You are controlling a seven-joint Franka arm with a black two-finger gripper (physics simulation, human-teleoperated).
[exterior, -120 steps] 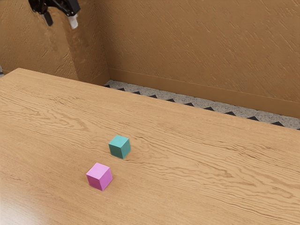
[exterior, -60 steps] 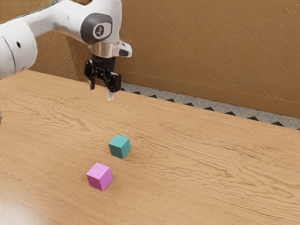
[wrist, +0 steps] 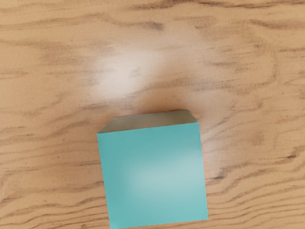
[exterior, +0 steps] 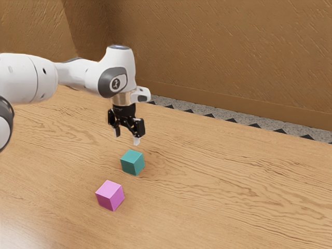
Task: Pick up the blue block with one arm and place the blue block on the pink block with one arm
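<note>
My hand (exterior: 127, 137) hangs open just above the teal block (exterior: 132, 162); pink block (exterior: 109, 195) sits near it on the counter (exterior: 233, 176).

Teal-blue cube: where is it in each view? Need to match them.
Exterior view: teal-blue cube on the wooden table, below the open black gripper, up-right of the pink cube.
Wrist view: same cube, just under the hand.
Shared landmark: the wooden table's grain around the cube.

My table (exterior: 233, 181) is grained wood with a soft sheen. The teal-blue block (exterior: 132, 162) and pink block (exterior: 110, 195) look smooth and plain, my arm (exterior: 31, 78) glossy white, my claw (exterior: 127, 137) matt black, the wall (exterior: 233, 46) rough.
</note>
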